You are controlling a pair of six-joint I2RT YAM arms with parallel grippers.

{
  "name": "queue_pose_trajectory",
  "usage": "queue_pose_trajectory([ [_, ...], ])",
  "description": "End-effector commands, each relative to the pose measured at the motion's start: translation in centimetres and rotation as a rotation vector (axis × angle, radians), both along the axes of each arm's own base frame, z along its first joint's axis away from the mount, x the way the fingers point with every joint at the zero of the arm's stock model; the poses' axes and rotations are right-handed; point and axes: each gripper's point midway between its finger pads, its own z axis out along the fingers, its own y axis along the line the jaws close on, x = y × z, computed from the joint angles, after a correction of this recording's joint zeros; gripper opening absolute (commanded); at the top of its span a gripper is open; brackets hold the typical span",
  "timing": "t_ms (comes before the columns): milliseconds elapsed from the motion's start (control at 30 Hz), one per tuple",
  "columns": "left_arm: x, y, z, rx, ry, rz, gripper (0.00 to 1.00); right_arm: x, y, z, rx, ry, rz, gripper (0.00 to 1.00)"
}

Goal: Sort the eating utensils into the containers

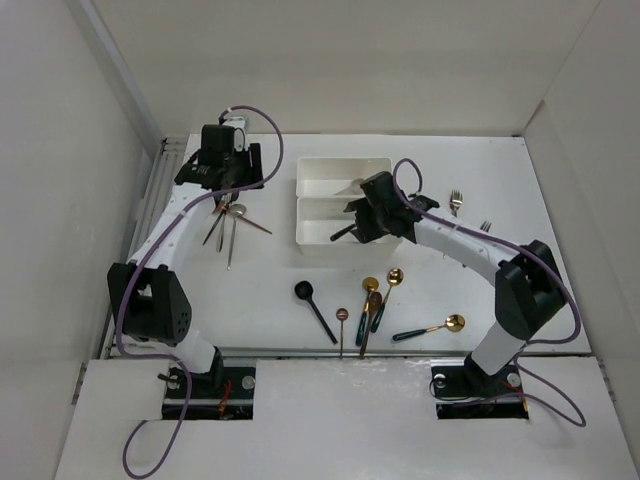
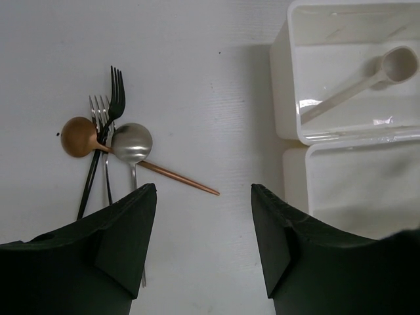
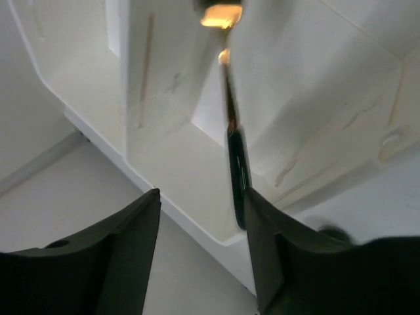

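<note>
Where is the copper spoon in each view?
Top external: copper spoon left of the bins, just below the left gripper, handle pointing down-right.
Left wrist: left of centre, bowl at left, handle running down-right toward the middle.
Right wrist: not in it.
Shared landmark: the two white bins, in all three views.

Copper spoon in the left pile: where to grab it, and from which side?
I'd grip the copper spoon by the bare tail of its handle, left tool coming straight down, fingers either side of the shaft. That stretch lies flat and alone on the table; the bowl end is tangled with the silver spoon and black fork.
</note>
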Motion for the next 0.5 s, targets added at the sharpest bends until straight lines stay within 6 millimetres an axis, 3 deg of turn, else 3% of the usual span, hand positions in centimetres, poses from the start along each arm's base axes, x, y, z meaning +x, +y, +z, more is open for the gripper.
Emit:
queue_pose_trajectory([
  [0, -0.5, -0.1, 2.3, -0.011, -0.071, 0.013, 0.56, -0.2, 1.0, 0.1, 0.044, 0.016, 0.003, 0.62],
  [67, -1.0, -1.0, 2.4, -0.006, -0.074, -0.005, 0.56, 0.0, 0.6, 0.6, 0.038, -0.002, -0.009, 0.74],
  [100, -1.3, -0.9, 2.3, -0.006, -0.072, -0.005, 0.56, 0.1, 0.4, 2.0, 0.028, -0.045, 0.005, 0.80],
  [133, -1.9, -1.4, 2.0, -0.004, -0.062, -0.019, 0.56, 0.2, 0.0, 2.6, 0.006, -0.072, 0.011, 0.81],
  [233, -3.3, -2.3, 1.5, -0.019, -0.013, -0.034, 0.54, 1.9, -1.6, 6.9, -0.120, -0.248, 0.029, 0.84],
  [300, -5.2, -4.0, 2.0, -0.069, 0.008, -0.076, 0.54, 2.1, -2.8, 8.9, -0.224, -0.319, 0.034, 0.85],
  [333, -6.2, -4.1, 1.0, -0.089, 0.052, -0.077, 0.54, 1.7, -3.0, 9.4, -0.255, -0.336, 0.050, 0.88],
  [433, -10.4, -7.1, -0.6, -0.172, 0.185, -0.130, 0.50, 1.1, -4.4, 9.9, -0.362, -0.377, 0.103, 0.88],
  [467, -12.4, -7.5, -2.7, -0.174, 0.277, -0.138, 0.48, 0.7, -4.8, 10.8, -0.412, -0.409, 0.151, 0.88],
])
